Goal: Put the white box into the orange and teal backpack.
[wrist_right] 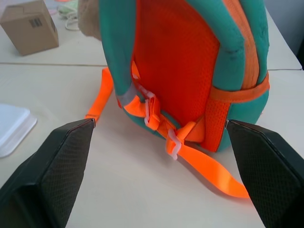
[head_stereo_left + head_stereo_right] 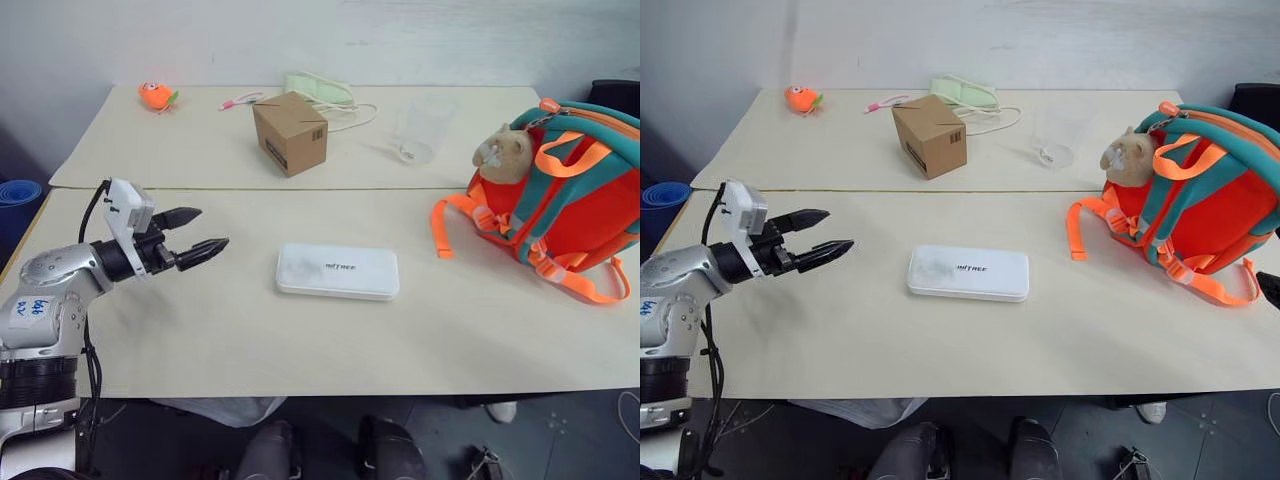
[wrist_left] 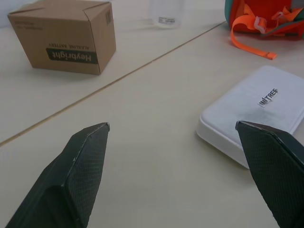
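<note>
White box smooth matt plastic; orange and teal backpack woven cloth with mesh panel, webbing straps (plush charm fuzzy); cardboard box matt brown paperboard; table smooth matt laminate; gripper fingers textured black.

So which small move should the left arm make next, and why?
Probably move the open left end effector toward the white box, because the box lies flat on the table, ungrasped, away from the orange and teal backpack.
</note>
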Controlling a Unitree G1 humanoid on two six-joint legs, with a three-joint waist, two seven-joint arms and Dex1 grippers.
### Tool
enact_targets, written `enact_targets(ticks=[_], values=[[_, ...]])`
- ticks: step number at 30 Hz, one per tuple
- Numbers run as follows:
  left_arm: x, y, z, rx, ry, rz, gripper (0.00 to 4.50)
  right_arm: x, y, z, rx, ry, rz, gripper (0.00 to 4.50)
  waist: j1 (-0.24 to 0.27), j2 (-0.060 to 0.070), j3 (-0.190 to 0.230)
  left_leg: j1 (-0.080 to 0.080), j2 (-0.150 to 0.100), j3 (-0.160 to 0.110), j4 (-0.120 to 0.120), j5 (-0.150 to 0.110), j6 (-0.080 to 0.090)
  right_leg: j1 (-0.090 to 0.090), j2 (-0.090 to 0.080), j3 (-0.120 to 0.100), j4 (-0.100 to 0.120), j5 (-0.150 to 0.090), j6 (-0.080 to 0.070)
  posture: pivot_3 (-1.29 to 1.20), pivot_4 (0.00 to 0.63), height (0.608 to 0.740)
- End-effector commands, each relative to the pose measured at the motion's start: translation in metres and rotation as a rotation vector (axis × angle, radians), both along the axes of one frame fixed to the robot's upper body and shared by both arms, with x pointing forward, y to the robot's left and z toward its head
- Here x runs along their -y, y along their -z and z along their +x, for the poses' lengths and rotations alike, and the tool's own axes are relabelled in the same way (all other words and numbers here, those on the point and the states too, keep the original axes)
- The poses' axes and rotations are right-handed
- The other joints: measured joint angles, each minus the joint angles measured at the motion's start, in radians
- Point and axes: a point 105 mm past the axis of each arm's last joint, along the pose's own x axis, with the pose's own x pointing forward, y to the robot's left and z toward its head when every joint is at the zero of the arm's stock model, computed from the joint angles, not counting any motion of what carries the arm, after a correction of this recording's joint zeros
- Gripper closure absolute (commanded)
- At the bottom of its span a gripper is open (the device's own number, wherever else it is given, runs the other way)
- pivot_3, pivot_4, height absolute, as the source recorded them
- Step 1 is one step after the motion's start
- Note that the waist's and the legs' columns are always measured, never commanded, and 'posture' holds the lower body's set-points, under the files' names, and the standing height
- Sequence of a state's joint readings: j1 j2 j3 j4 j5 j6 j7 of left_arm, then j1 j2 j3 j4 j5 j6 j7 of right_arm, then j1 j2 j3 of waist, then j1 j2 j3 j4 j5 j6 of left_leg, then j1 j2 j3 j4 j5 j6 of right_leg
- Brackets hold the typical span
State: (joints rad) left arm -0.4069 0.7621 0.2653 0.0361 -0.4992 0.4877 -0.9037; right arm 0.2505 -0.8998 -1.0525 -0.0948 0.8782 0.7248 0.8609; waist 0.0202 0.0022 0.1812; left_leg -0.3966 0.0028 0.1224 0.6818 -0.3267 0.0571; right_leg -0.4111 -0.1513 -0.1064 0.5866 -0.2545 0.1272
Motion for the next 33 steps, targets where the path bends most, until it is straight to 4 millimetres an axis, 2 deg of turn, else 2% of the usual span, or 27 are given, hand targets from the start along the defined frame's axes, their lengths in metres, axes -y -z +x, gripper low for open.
enact_targets(ticks=[1,11,14,17,20,23,27,31,32,33], values=[[0.005,-0.018,-0.004,0.061,0.021,0.004,0.03,-0.005,-0.002,0.001,0.026,-0.001,0.004,0.00,0.002,0.000,0.000,0.000,0.000,0.000,0.000,-0.002,-0.003,0.000,0.000,0.000,0.000,0.000,0.000,0.00,0.150,0.740],[0.007,-0.021,-0.002,0.043,0.015,-0.007,0.03,-0.010,0.004,0.007,0.008,0.013,-0.026,0.00,0.003,0.000,0.000,0.000,0.000,0.000,0.000,-0.002,-0.004,0.000,0.002,0.000,0.003,0.000,0.000,0.00,0.150,0.740],[0.011,-0.017,0.000,0.028,0.013,0.004,0.03,-0.025,0.010,0.018,-0.020,-0.025,-0.075,0.00,0.002,0.000,0.000,0.000,0.000,0.001,0.000,-0.002,-0.004,0.000,0.002,0.000,0.003,0.000,0.000,0.00,0.150,0.740],[0.019,-0.008,0.004,0.011,0.015,0.033,0.03,-0.050,0.020,0.031,-0.056,-0.105,-0.128,0.00,0.000,0.000,0.000,0.000,-0.001,0.001,0.000,-0.002,-0.004,0.000,0.002,0.000,0.004,0.000,0.000,0.00,0.150,0.740],[0.038,0.016,0.016,-0.007,0.031,0.129,0.56,-0.100,0.042,0.054,-0.107,-0.291,-0.183,0.55,0.000,0.000,0.000,0.002,-0.001,0.001,0.000,-0.002,-0.004,0.001,0.003,0.000,0.004,0.000,0.000,0.00,0.150,0.740],[0.054,0.036,0.019,-0.021,0.077,0.216,1.45,-0.125,0.056,0.073,-0.125,-0.366,-0.214,1.53,0.001,0.000,0.000,0.001,-0.002,0.002,0.000,-0.001,-0.003,0.000,0.003,0.000,0.005,0.000,0.000,0.00,0.150,0.740],[0.066,0.049,0.024,-0.020,0.103,0.267,2.64,-0.150,0.070,0.091,-0.140,-0.433,-0.246,2.88,0.003,0.000,0.000,-0.001,-0.002,0.002,0.000,0.002,0.001,-0.002,0.003,-0.001,0.005,0.000,0.000,0.00,0.150,0.740],[0.068,0.058,0.030,-0.025,0.093,0.313,3.94,-0.172,0.081,0.109,-0.136,-0.468,-0.251,4.29,0.000,0.000,0.000,-0.002,-0.002,0.001,0.001,0.002,0.003,-0.002,0.003,-0.002,0.005,0.000,0.000,0.00,0.150,0.740],[0.071,0.058,0.030,-0.035,0.104,0.306,4.23,-0.178,0.084,0.112,-0.141,-0.477,-0.256,4.50,0.000,0.000,0.000,-0.002,-0.003,0.001,0.001,0.002,0.003,-0.002,0.003,-0.002,0.005,0.000,0.000,0.00,0.150,0.740],[0.077,0.059,0.028,-0.052,0.131,0.289,4.48,-0.182,0.088,0.116,-0.149,-0.473,-0.267,4.50,0.000,0.000,0.000,-0.002,-0.002,0.001,0.001,0.002,0.003,-0.002,0.003,-0.002,0.005,0.000,0.000,0.00,0.150,0.740]])
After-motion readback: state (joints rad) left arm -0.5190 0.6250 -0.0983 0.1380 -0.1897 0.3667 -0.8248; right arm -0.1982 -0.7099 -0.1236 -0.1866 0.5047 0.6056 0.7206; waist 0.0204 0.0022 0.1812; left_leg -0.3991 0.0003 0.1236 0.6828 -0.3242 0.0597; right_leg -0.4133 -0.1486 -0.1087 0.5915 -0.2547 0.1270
